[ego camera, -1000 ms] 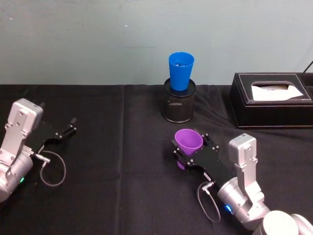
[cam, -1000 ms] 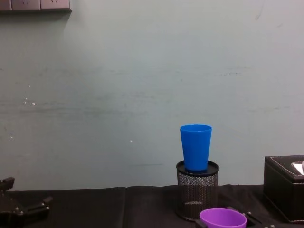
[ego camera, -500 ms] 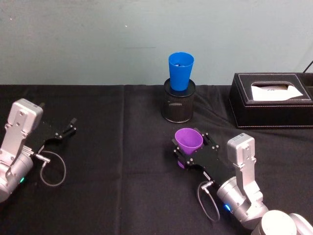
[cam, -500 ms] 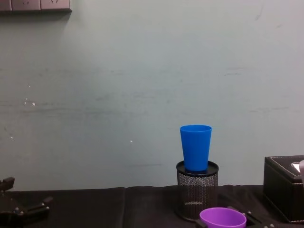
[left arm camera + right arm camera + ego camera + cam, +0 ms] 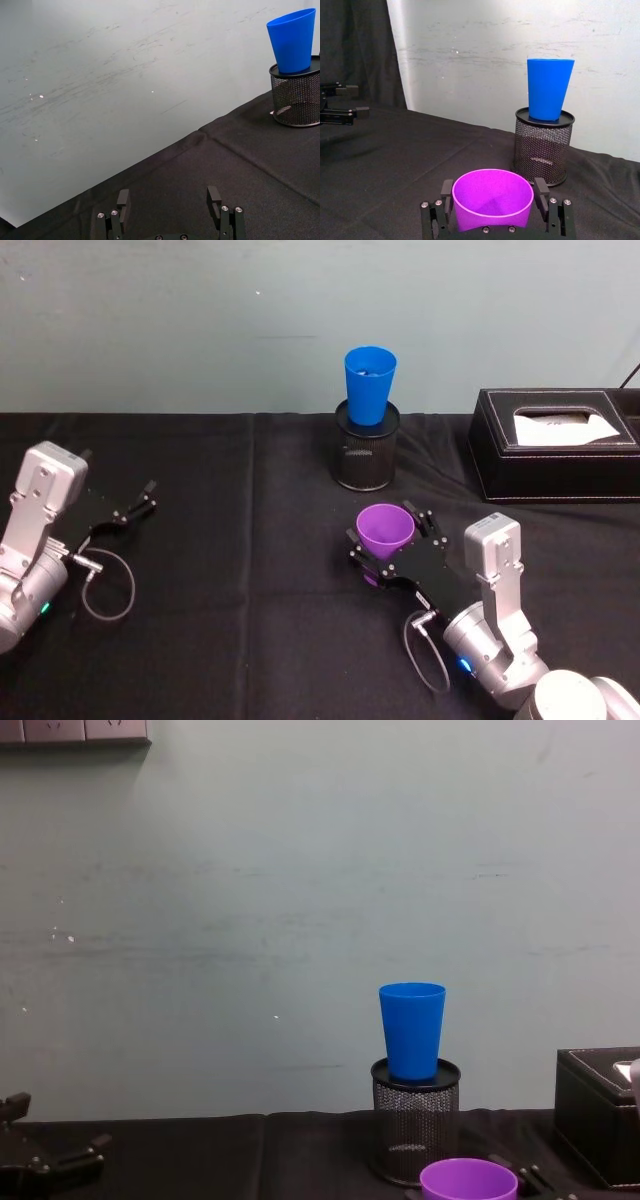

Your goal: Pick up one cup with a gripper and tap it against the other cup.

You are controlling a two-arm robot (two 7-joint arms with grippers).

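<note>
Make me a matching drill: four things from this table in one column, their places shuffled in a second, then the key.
1. purple cup
2. blue cup
3. tissue box
4. left gripper

A. standing on top of the mesh pen pot
B. far right of the table
C. between the right gripper's jaws
D. open, holding nothing, at the left side

Pairs: 1-C, 2-A, 3-B, 4-D

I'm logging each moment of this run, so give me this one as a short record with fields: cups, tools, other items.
purple cup: upright, between the fingers of the right tool
blue cup: upright, standing on top of the mesh pot, apart from the purple cup
left tool: open, holding nothing, at the left side of the table
black box: right of the mesh pot
</note>
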